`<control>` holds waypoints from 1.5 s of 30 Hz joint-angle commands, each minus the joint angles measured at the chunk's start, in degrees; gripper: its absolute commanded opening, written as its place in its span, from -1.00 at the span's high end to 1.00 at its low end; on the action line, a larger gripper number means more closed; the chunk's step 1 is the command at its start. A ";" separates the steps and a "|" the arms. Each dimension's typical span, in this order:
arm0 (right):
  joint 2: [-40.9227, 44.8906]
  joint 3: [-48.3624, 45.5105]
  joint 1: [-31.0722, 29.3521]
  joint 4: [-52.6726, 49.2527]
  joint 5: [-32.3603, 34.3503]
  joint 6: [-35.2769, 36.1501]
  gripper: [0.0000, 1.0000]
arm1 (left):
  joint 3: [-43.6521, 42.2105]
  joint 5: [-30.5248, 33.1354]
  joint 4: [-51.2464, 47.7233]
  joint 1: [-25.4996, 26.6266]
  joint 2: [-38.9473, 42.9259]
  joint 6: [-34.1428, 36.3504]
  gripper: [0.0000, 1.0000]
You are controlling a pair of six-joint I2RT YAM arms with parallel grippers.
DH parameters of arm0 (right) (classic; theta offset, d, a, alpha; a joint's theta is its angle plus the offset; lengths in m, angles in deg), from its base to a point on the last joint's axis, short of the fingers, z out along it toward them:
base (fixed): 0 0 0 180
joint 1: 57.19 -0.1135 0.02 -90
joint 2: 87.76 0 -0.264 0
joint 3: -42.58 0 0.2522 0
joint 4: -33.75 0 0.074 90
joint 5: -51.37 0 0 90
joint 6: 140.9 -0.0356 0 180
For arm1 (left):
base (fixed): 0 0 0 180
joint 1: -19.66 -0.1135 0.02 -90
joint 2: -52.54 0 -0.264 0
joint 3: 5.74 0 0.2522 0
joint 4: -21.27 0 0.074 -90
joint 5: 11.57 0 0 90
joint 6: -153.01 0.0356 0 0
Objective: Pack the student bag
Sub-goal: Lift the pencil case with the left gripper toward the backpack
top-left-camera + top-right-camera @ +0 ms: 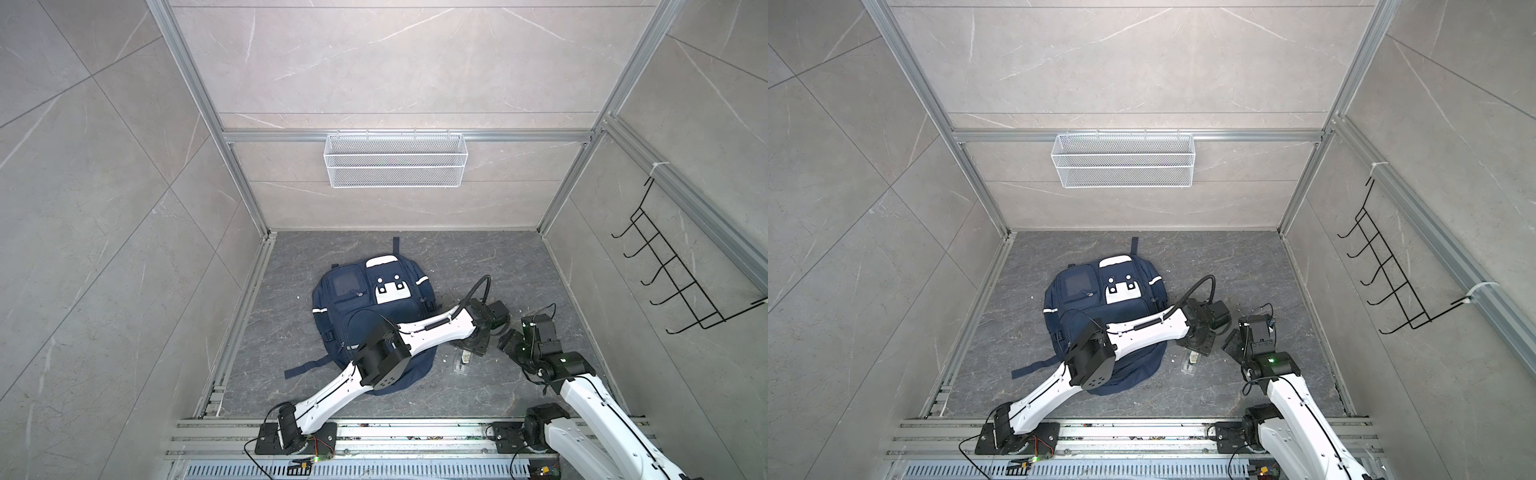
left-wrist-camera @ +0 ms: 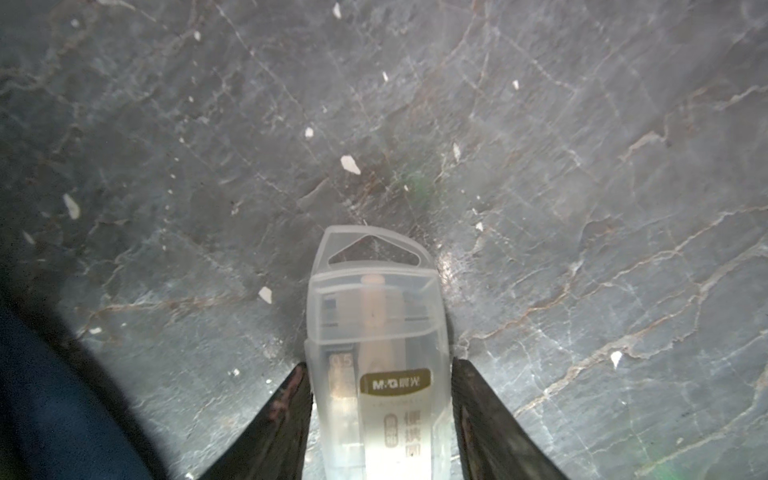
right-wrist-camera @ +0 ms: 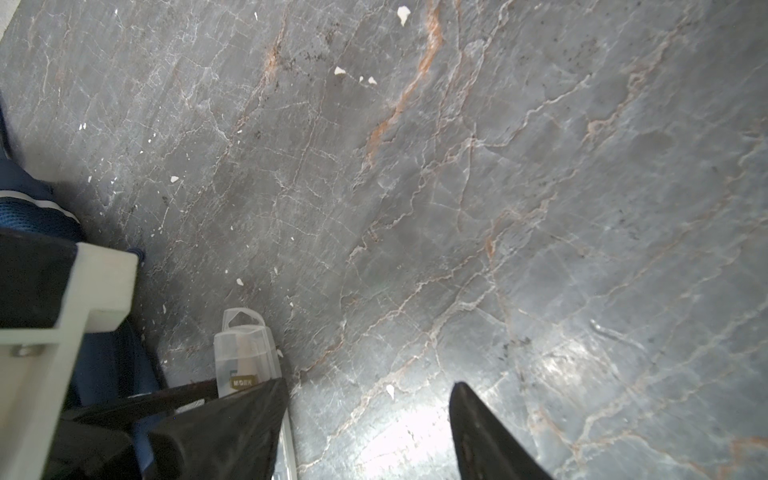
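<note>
The student bag lies flat on the dark marble worktop, front pockets up, left of centre in both top views. One dark strap trails off its near-left side. The left arm reaches right across the bag to the bare surface just beside its right edge.

There the left claw is down over a clear plastic case of stationery refills. In the left wrist view the case runs lengthwise between the two black fingers, one hard against each long side. I judge it a grip on the case, though how firm it is cannot be told. The case looks to be at or barely off the worktop. The right claw hangs just beside it, spread wide with only bare marble between its tips — it holds nothing.

The step in hand looks like the pick-up of a small item meant for the bag. Next, the left arm needs to lift the case clear and carry it back over the navy fabric to a pocket. No open pocket mouth shows in the top views, and the arm hides part of the bag. The free right claw may therefore have to find a zip or hold a flap wide first. The case is smooth and narrow, so it could twist or slip if the lift is hurried.
</note>
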 commanded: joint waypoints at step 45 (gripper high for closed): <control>14.75 -3.23 0.23 2.60 -18.95 5.85 -0.32 | -18.54 -10.72 15.06 -9.62 20.57 0.35 0.03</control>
